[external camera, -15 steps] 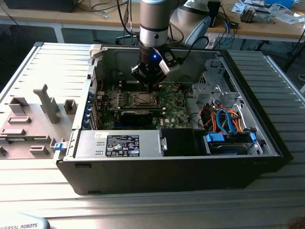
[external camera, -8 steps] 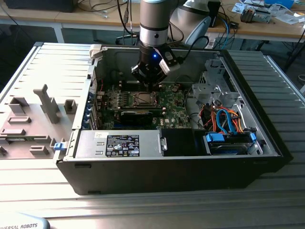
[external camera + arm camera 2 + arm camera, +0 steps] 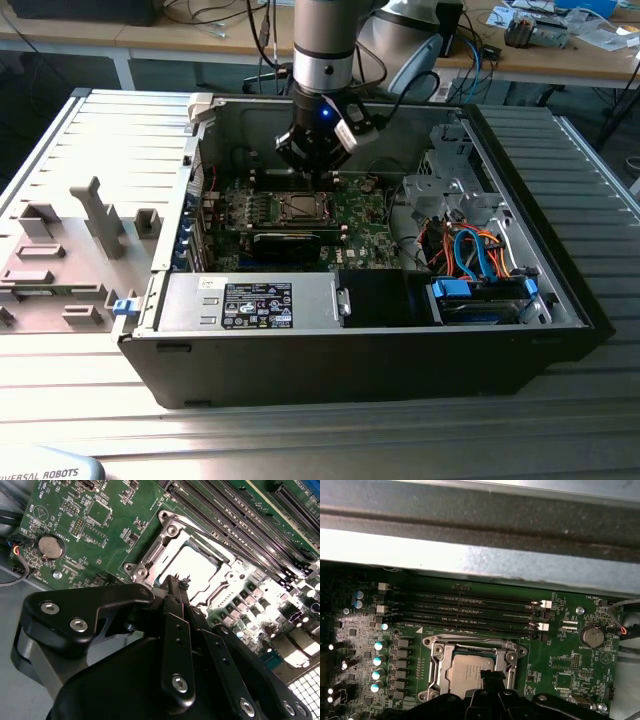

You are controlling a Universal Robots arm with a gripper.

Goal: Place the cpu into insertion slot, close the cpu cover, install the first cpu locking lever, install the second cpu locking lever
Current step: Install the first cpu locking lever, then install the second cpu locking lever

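pincer (image 3: 182,582): fingers drawn together, empty, just above the cpu's edge
cpu (image 3: 192,566): seated in the insertion slot (image 3: 436,650)
cpu cover (image 3: 167,530): lowered around the cpu

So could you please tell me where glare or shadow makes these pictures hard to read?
In the second wrist view glare whitens the cpu top; in the first wrist view a bright band washes out the case wall while the board's edge sinks into shadow; in the exterior view the gripper hangs over the dim insertion slot.
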